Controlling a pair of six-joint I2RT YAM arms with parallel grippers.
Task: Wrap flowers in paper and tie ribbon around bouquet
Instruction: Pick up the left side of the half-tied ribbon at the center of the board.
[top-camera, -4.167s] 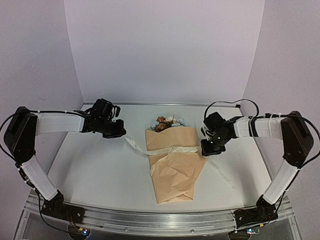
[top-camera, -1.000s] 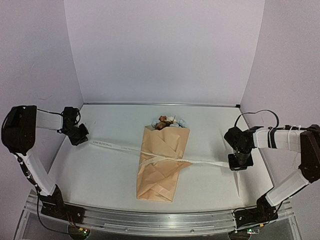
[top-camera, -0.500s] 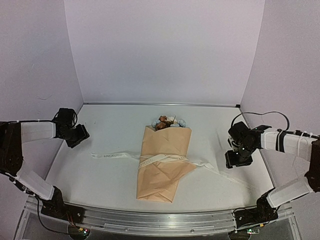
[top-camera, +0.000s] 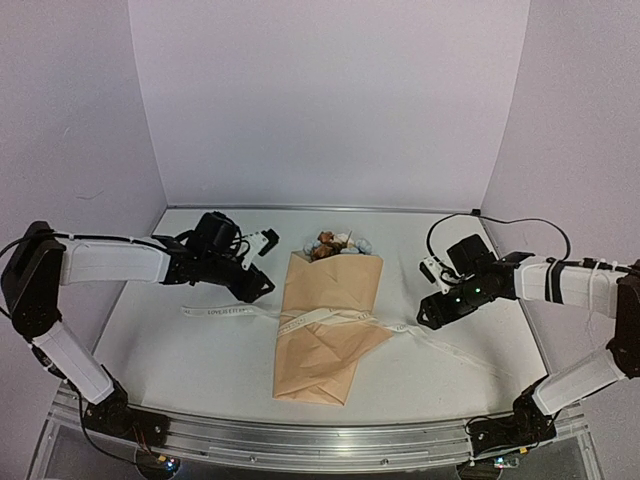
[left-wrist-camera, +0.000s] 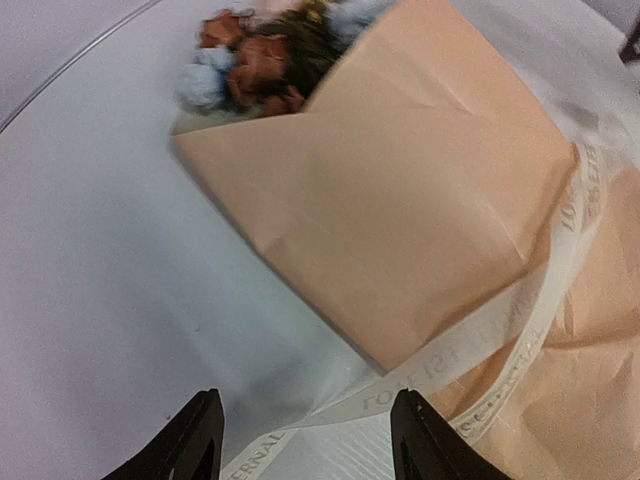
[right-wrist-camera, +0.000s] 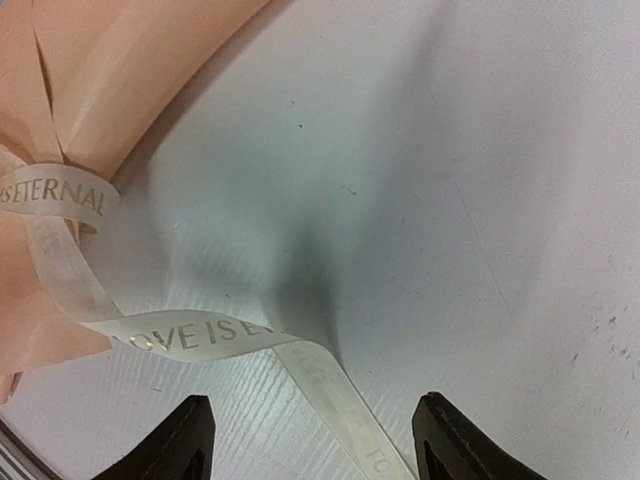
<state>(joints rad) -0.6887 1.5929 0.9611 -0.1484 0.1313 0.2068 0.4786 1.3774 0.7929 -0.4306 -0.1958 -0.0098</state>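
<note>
The bouquet (top-camera: 325, 325) lies in the middle of the table: a peach-tan paper (left-wrist-camera: 400, 200) cone with the blue and brown flowers (top-camera: 337, 244) sticking out at its far end. The cream lettered ribbon (top-camera: 330, 318) crosses the cone. Its slack tails lie on the table to the left (top-camera: 215, 311) and right (top-camera: 455, 350). My left gripper (top-camera: 262, 285) hovers open just left of the cone, over the ribbon (left-wrist-camera: 480, 340). My right gripper (top-camera: 430, 315) is open just right of the cone, with the ribbon (right-wrist-camera: 190, 335) lying loose under its jaws.
The white table (top-camera: 200, 350) is walled by pale lilac panels at the back and sides. A metal rail (top-camera: 320, 445) runs along the near edge, between the arm bases.
Both grippers let go of the ribbon ends and opened. Both arms then swung inward to the cone's sides. The ribbon went from taut to slack on the table.
</note>
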